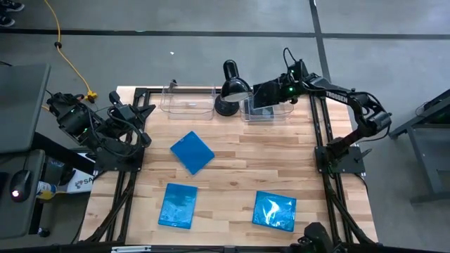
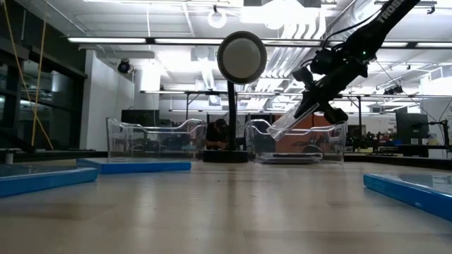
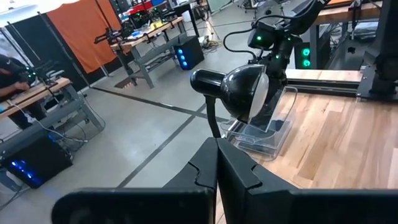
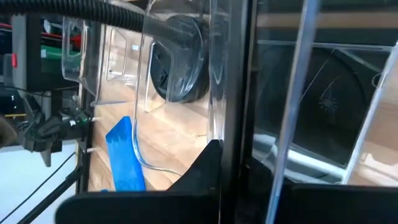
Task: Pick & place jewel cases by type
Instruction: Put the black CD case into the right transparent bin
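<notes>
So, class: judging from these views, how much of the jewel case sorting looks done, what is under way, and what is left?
Done: hard to say; at least one dark case seems to lie in the right bin. In hand: the right gripper holds a dark jewel case tilted over that bin. Left: three blue jewel cases lie on the table; the left bin looks empty. The left gripper waits, shut, at the table's left edge.

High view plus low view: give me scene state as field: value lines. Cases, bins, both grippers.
blue jewel cases: three flat on the table, at
dark jewel case: tilted, held over the right bin
left bin: no case seen inside
right bin: dark case already lying inside
right gripper: shut on the dark case
left gripper: shut, parked at the table's left edge
lamp: between the bins
</notes>
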You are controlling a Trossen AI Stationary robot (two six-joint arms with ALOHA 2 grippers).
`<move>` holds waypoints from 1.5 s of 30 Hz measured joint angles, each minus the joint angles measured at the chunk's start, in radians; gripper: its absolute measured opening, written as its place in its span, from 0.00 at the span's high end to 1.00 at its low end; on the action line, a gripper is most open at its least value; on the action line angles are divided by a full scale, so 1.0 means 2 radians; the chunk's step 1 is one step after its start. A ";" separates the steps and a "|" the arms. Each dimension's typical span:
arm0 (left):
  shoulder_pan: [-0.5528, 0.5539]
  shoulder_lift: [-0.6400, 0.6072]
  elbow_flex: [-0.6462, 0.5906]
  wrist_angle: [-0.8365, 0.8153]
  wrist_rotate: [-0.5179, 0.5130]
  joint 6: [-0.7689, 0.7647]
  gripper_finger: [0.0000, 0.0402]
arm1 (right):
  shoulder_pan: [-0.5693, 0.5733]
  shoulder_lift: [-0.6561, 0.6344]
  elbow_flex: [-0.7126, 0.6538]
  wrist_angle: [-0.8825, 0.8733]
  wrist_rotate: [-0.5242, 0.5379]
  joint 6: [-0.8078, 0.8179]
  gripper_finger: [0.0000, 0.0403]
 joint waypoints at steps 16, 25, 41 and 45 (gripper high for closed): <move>0.000 0.000 0.000 0.000 0.006 0.000 1.00 | 0.000 0.002 -0.002 0.006 -0.063 0.021 0.90; 0.000 0.000 0.000 0.000 0.008 0.000 1.00 | 0.000 0.002 -0.003 0.008 -0.063 0.028 0.92; 0.000 0.000 0.000 0.000 0.017 0.000 1.00 | 0.001 0.002 -0.003 0.010 -0.001 0.020 0.85; 0.000 0.000 0.000 0.000 0.017 0.000 1.00 | 0.001 0.002 -0.003 0.010 -0.003 0.016 0.85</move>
